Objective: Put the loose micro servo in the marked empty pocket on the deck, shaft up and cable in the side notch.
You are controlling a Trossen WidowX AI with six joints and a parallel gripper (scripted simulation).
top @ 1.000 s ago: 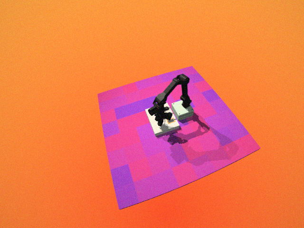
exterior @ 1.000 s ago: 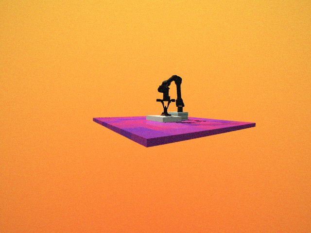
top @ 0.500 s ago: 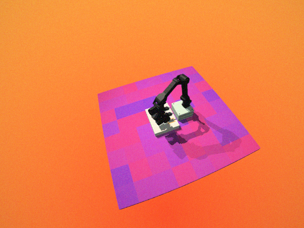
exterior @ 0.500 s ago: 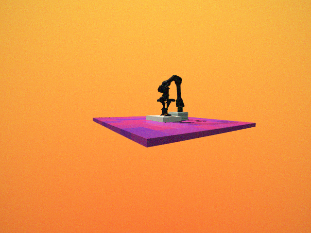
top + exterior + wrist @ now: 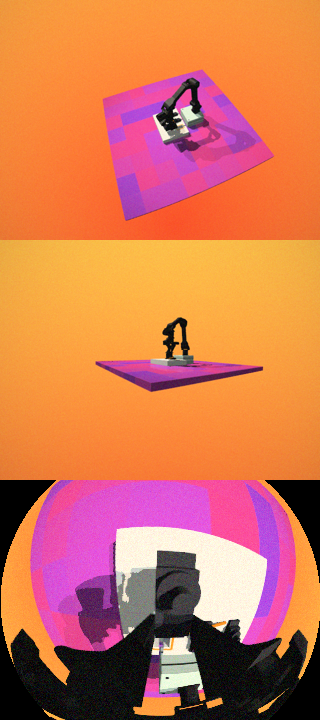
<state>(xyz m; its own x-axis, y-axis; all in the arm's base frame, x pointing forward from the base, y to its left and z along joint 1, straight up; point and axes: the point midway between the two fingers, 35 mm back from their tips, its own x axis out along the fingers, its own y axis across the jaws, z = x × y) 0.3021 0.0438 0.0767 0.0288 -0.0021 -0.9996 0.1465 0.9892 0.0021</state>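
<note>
Dark grey micro servo point(image 5: 176, 590) clamped between gripper point(image 5: 175, 640) fingers, held low over white deck point(image 5: 227, 574). Orange-outlined pocket point(image 5: 181, 126) marks target near deck's edge toward arm base; from top view, gripper point(image 5: 169, 122) sits just beside it, further from base. Whether servo touches deck: cannot tell. Likely step: align, then lower. Advice: centre body over pocket before descent, keep shaft upright, turn cable side toward notch, lower slowly until both ears lie flat, only then release and lift straight up.
</note>
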